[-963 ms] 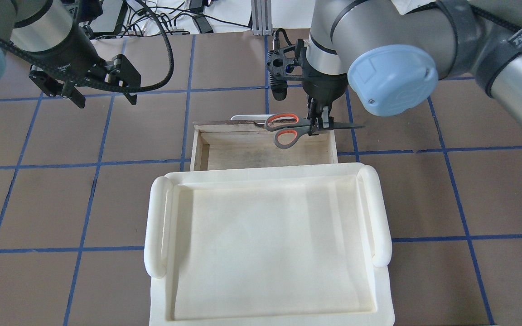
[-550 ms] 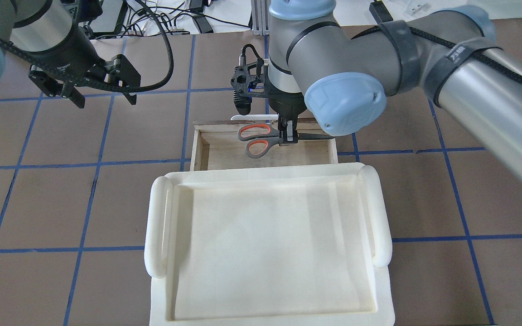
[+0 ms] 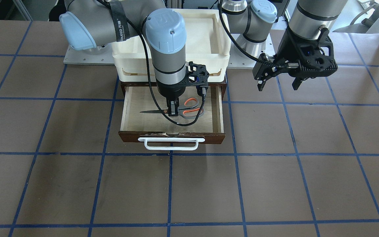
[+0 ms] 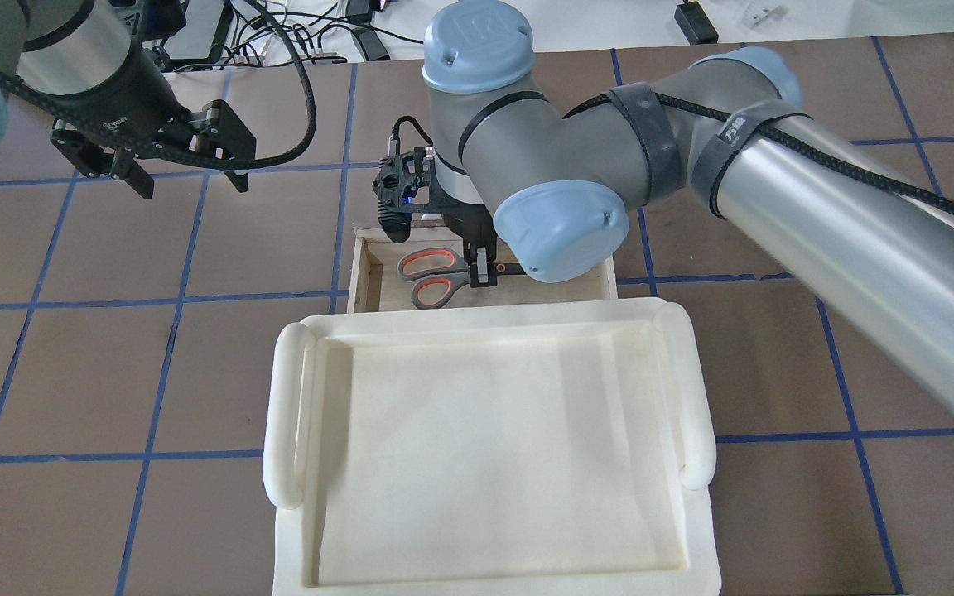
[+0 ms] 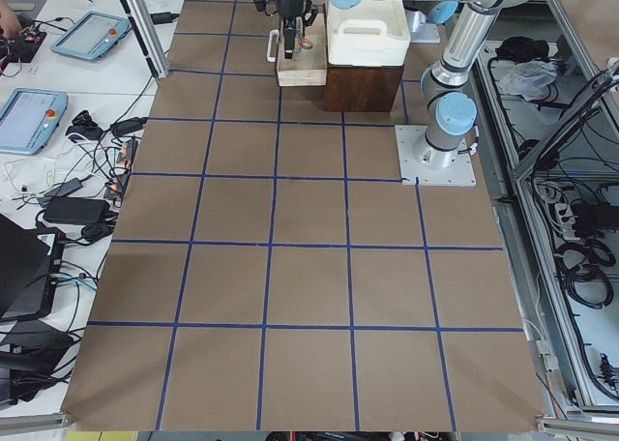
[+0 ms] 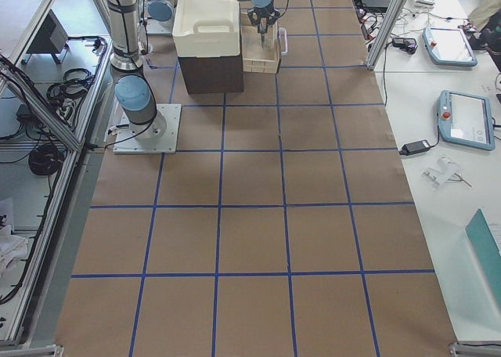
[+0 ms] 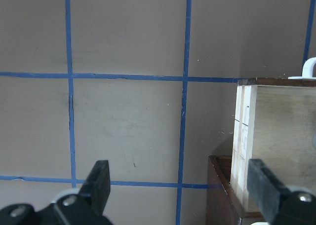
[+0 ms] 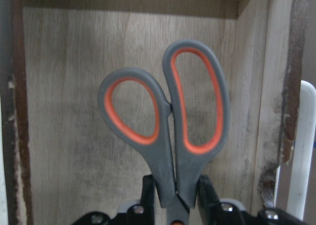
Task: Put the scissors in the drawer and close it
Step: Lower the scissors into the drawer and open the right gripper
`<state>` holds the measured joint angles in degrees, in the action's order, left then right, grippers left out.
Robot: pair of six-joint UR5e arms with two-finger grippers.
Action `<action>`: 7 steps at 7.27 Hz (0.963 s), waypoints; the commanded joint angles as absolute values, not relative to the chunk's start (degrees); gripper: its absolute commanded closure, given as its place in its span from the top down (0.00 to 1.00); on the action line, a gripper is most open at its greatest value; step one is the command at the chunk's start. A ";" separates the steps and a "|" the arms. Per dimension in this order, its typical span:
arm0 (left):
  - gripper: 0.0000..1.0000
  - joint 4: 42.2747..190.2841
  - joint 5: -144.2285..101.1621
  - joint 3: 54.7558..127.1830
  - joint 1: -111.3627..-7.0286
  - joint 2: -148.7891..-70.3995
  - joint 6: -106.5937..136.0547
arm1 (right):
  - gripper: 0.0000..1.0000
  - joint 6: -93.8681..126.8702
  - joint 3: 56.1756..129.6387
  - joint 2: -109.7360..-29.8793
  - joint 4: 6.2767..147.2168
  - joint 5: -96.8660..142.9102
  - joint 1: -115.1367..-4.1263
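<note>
The scissors have grey handles lined orange-red and silver blades. My right gripper is shut on them near the pivot and holds them flat inside the open drawer, low over its pale plywood floor. They also show in the overhead view and the right wrist view, handles pointing away from the gripper. The drawer has a dark brown front and a white bar handle. My left gripper is open and empty, hovering above the table beside the drawer.
Cream-white plastic trays are stacked on the dark cabinet above the drawer and hide its rear part from overhead. Brown table with blue grid lines lies all around. Operator tables with tablets stand beyond the far edge.
My right arm has moved left and back toward the robot, carrying the scissors from over the drawer's front edge down into the drawer. The left arm has not moved.
</note>
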<state>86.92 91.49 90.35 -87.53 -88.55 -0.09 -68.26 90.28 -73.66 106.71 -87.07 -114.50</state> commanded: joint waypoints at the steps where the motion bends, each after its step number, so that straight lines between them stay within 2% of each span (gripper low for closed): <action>1: 1.00 86.92 91.49 90.35 -87.63 -88.51 -0.09 | 0.00 -68.29 90.44 -72.69 106.52 -87.19 -114.70; 5: 1.00 86.92 91.67 90.35 -87.63 -88.51 -0.09 | 0.02 -67.76 90.62 -71.54 106.79 -87.10 -114.79; 6: 1.00 86.84 91.58 90.35 -87.63 -88.51 -0.09 | 0.08 -67.76 90.62 -71.54 106.79 -87.10 -114.70; 7: 1.00 86.84 91.58 90.26 -87.45 -88.51 -0.09 | 0.62 -66.55 90.62 -71.46 106.96 -87.01 -114.78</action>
<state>86.87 91.60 90.33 -87.58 -88.51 -0.09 -67.50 90.61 -71.55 106.83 -87.08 -114.76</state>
